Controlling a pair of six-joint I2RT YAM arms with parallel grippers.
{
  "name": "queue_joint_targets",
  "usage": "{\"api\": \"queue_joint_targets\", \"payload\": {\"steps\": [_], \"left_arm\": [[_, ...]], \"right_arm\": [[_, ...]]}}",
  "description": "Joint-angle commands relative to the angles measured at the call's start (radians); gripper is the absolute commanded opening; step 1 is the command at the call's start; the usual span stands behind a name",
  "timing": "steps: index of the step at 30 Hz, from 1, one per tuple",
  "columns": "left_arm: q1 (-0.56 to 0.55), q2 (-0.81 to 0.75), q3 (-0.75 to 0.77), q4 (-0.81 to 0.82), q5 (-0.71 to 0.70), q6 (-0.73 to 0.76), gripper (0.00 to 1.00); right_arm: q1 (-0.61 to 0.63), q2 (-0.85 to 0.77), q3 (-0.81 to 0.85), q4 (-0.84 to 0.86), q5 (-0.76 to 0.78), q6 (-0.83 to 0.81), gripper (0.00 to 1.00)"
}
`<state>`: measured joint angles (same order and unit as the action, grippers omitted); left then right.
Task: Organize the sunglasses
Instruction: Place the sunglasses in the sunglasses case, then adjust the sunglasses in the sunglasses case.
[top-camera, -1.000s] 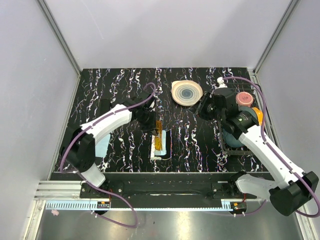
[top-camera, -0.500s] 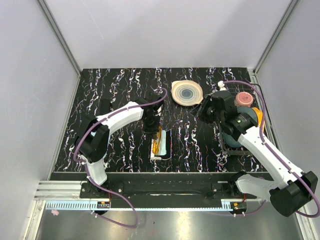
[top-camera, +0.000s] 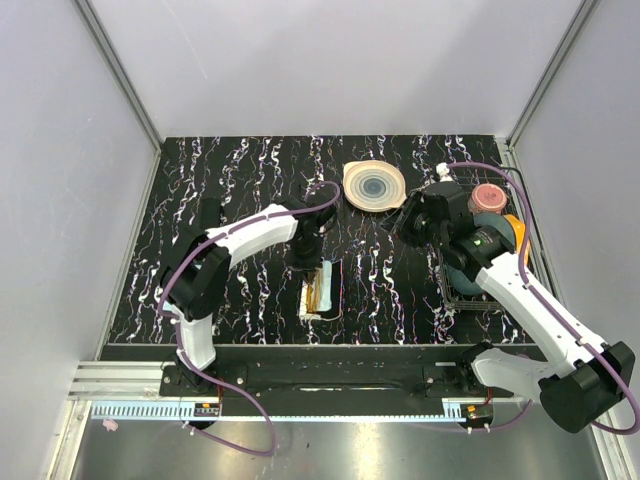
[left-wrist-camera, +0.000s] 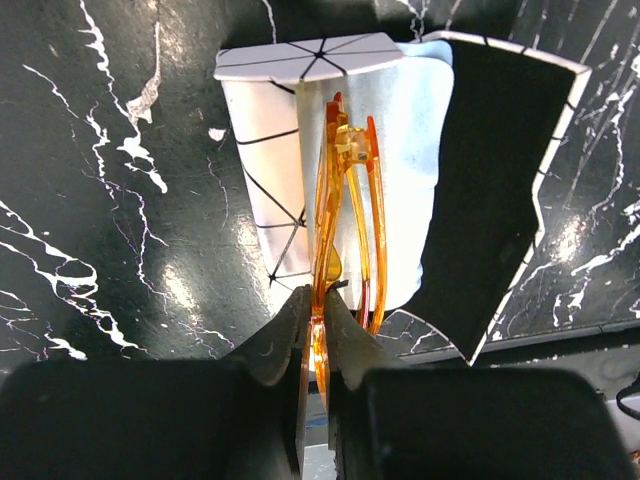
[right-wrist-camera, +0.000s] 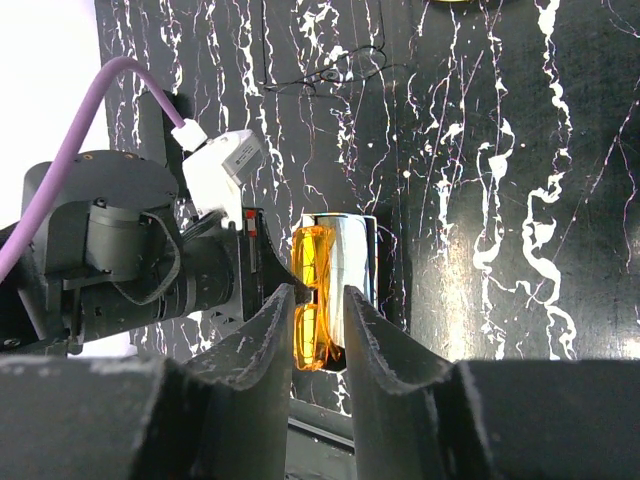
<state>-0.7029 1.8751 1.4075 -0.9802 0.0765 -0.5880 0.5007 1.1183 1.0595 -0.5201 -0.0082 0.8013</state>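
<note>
Since a second ago, your left gripper is reaching farther in toward the white box, and the sunglasses are sitting lower over it. Its fingers are pinching together on the near end of the amber frame, holding the folded sunglasses on edge along the box's length. The box's flat black flap is lying open just beside it. Your right gripper is hanging well apart from the box, jaws standing apart with nothing between them.
</note>
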Motion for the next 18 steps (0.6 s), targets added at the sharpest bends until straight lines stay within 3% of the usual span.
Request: {"api": "queue_joint_targets", "payload": {"steps": [1,5,6,10,18], "left_arm": [[-0.01,0.015,0.041,-0.026,-0.075,-0.082,0.0],[-0.014,0.028,0.053,-0.022,-0.106,-0.116,0.03],[-0.017,0.03,0.059,-0.021,-0.106,-0.121,0.15],[-0.021,0.03,0.073,-0.021,-0.103,-0.118,0.35],[-0.023,-0.034,0.094,-0.026,-0.083,-0.096,0.47]], "right_arm": [[-0.007,0.0,-0.007,0.017,0.019,0.003,0.32],[-0.011,-0.005,-0.013,0.014,0.013,-0.007,0.32],[-0.013,-0.005,-0.013,0.014,0.013,-0.008,0.32],[-0.016,-0.003,-0.01,0.008,0.011,-0.014,0.32],[-0.022,0.003,0.02,-0.015,-0.059,-0.046,0.38]]}}
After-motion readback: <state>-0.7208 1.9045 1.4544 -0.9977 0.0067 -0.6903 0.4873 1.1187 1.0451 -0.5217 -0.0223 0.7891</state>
